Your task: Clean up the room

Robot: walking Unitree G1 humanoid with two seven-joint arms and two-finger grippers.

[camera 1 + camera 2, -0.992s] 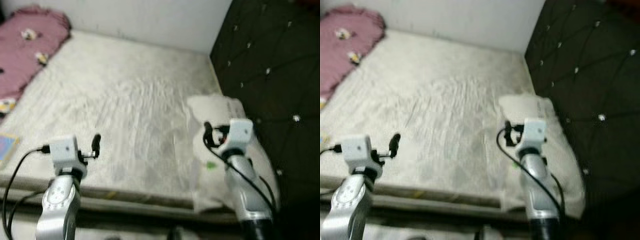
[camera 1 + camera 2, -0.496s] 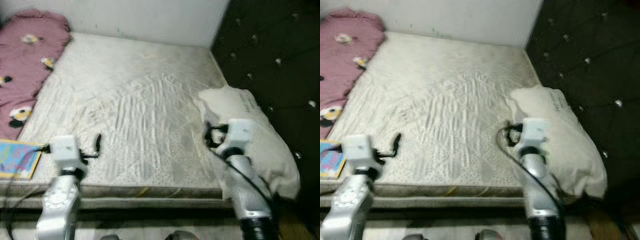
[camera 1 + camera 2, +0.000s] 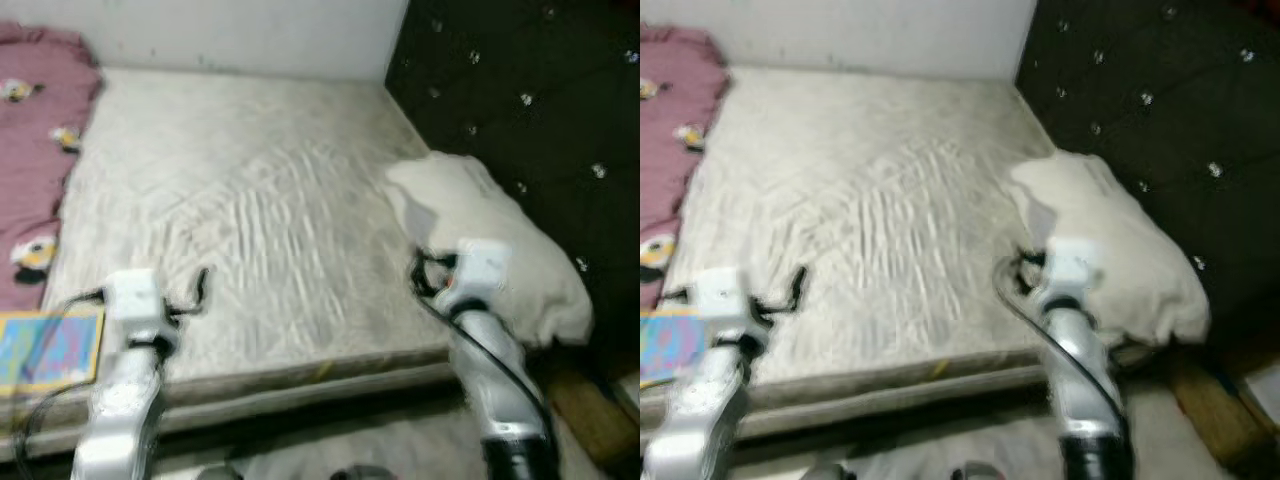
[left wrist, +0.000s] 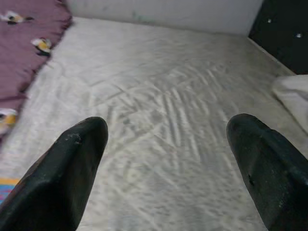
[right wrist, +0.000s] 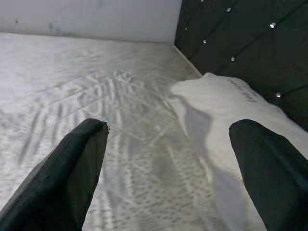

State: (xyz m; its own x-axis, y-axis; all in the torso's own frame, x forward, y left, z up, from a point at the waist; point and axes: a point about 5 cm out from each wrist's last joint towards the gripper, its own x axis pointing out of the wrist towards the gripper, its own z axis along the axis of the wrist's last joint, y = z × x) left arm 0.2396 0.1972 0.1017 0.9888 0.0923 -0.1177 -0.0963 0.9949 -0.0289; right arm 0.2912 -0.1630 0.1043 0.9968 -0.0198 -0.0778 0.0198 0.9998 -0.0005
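Left gripper (image 4: 166,168) empty, fingers wide apart, lower left, over bed (image 3: 250,210) edge. Right gripper (image 5: 168,168) empty, fingers apart, right of middle, beside pillow (image 3: 490,240). Pillow sits against headboard (image 3: 520,90). Likely lining up to tidy pillow.

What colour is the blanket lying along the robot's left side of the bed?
Dusty pink blanket with small cartoon figures; clearest in the left eye view.

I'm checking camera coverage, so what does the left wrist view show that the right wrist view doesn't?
Left wrist: the pink blanket with cartoon prints, at the upper left, beyond the open left gripper fingers. Right wrist: most of the white pillow, with the right gripper open before it. Both share the bare mattress, the wall behind it and the dark tufted headboard.
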